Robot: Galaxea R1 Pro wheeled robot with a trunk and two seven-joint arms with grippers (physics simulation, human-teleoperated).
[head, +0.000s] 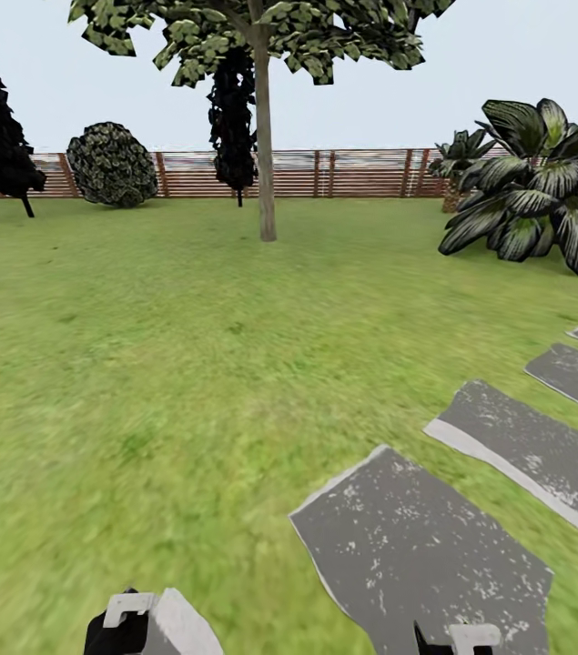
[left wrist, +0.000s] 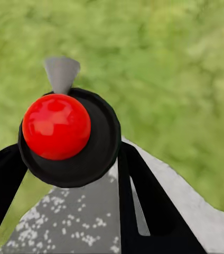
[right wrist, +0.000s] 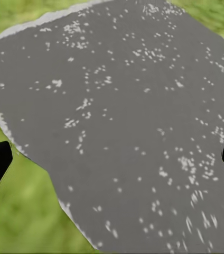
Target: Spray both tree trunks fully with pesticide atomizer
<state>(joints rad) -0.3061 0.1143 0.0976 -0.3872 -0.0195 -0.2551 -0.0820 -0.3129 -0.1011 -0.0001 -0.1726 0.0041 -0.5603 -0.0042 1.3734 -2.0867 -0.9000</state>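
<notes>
The pesticide atomizer (left wrist: 67, 132), black-bodied with a glossy red ball cap and grey nozzle, sat clamped between the left gripper's (left wrist: 64, 174) black fingers above lawn (left wrist: 170, 63) and a stepping stone (left wrist: 80, 217). The right gripper (right wrist: 112, 159) hung wide apart, empty, over another stone (right wrist: 122, 116). A tree trunk (head: 266, 164) stood far across the lawn.

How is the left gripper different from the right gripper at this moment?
The left gripper holds the atomizer, with its red ball top, between its fingers; the right gripper holds nothing. The left fingers stand close against the atomizer; the right fingers stand wide apart over a grey stepping stone. Both have black fingers and point down at the ground.
</notes>
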